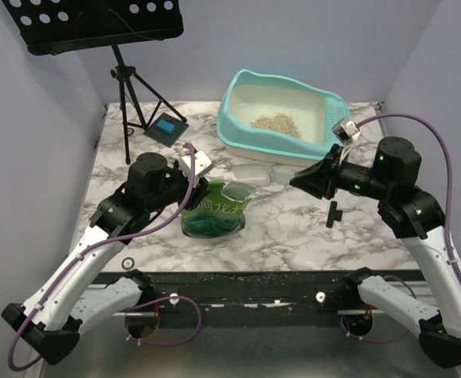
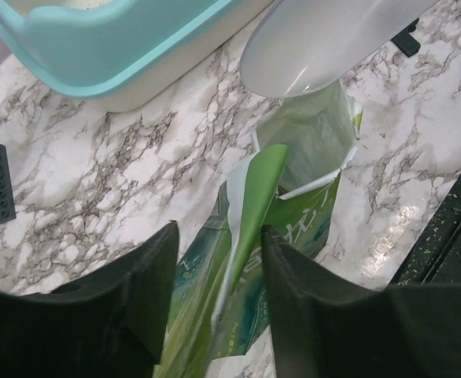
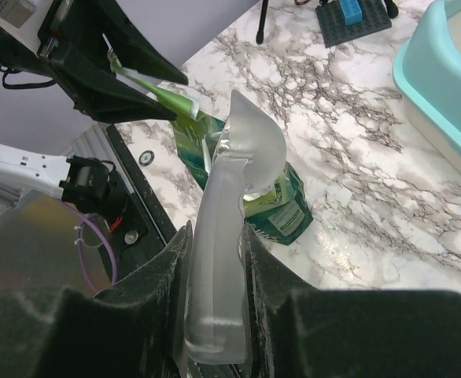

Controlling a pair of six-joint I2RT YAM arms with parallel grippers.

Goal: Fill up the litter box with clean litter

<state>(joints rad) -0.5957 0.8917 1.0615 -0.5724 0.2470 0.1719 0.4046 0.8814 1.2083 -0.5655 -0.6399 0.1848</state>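
The turquoise litter box (image 1: 232, 126) stands at the back right, with a small pile of beige clean litter (image 1: 274, 122) inside. It also shows in the left wrist view (image 2: 112, 47) and the right wrist view (image 3: 443, 71). A green printed bag (image 1: 215, 209) stands open at the table's middle. My left gripper (image 2: 219, 230) is closing on the bag's upright rim flap (image 2: 254, 197). My right gripper (image 3: 215, 228) is shut on the handle of a clear plastic scoop (image 3: 230, 197). The scoop's bowl (image 2: 325, 43) hangs just above the bag's mouth (image 2: 309, 134) and looks empty.
A black music stand on a tripod (image 1: 128, 79) stands at the back left, with a black and blue block (image 1: 166, 126) by its feet. A small black piece (image 1: 334, 213) lies on the marble right of the bag. Spilled granules dot the black front rail (image 1: 254, 277).
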